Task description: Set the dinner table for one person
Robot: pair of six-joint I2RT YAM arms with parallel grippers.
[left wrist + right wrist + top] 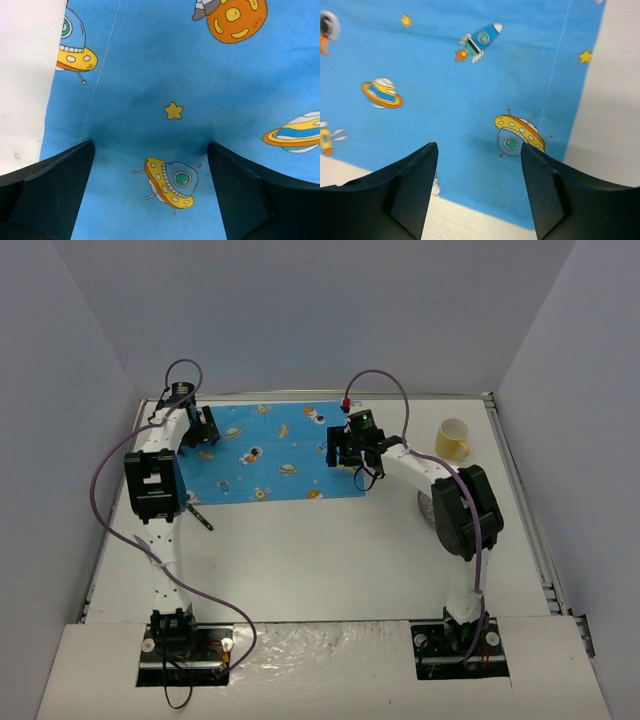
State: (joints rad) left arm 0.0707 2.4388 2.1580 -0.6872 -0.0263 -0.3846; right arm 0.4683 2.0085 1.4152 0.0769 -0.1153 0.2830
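The white dinner table (330,560) carries a bright blue cartoon-print cloth mat (270,452) lying flat at the back. My left gripper (205,428) is open and empty, low over the mat's left end. In the left wrist view its gripper (150,147) has its tips down at the mat (150,75), with bare table (25,75) at the left. My right gripper (345,452) is open and empty over the mat's right end. In the right wrist view its gripper (479,147) hovers above the mat (445,90), near the corner, with table (615,100) beyond.
A yellow cup (452,438) stands at the back right. A dark thin utensil (199,514) lies by the left arm, just off the mat's front left corner. A pale round thing (427,505) is mostly hidden behind the right arm. White walls enclose the table.
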